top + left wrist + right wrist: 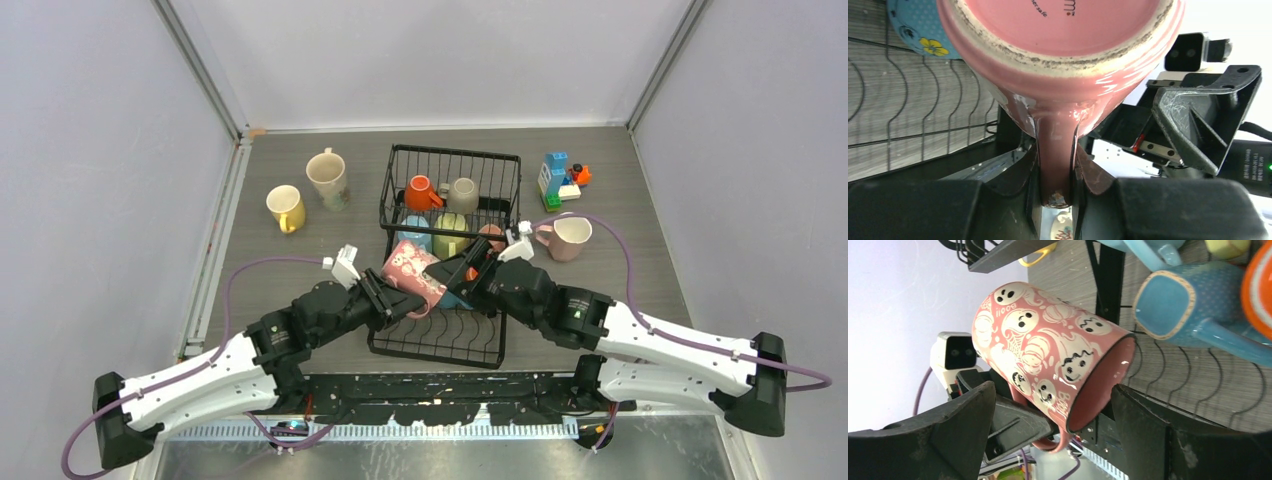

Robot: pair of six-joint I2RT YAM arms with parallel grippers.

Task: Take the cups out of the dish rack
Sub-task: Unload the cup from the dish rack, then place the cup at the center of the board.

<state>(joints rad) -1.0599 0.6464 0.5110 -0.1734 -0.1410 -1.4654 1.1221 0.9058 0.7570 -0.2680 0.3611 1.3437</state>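
Above the flat tray of the dish rack (pixel 437 356) I see the pink ghost mug (pixel 412 270), tilted on its side. My left gripper (pixel 1055 187) is clamped on its handle, which sits squeezed between both fingers. My right gripper (pixel 1053 410) stands wide, one finger on each side of the mug body; whether they touch it I cannot tell.

Behind, in the basket section, sit an orange cup (pixel 420 192), a grey-beige cup (pixel 462 193), a blue cup (pixel 413 233) and a green cup (pixel 450 236). On the table stand a yellow cup (pixel 285 207) and a cream cup (pixel 327 177) at the left, and a pale pink cup (pixel 568 238) at the right, near the toy-block figure (pixel 560 180).
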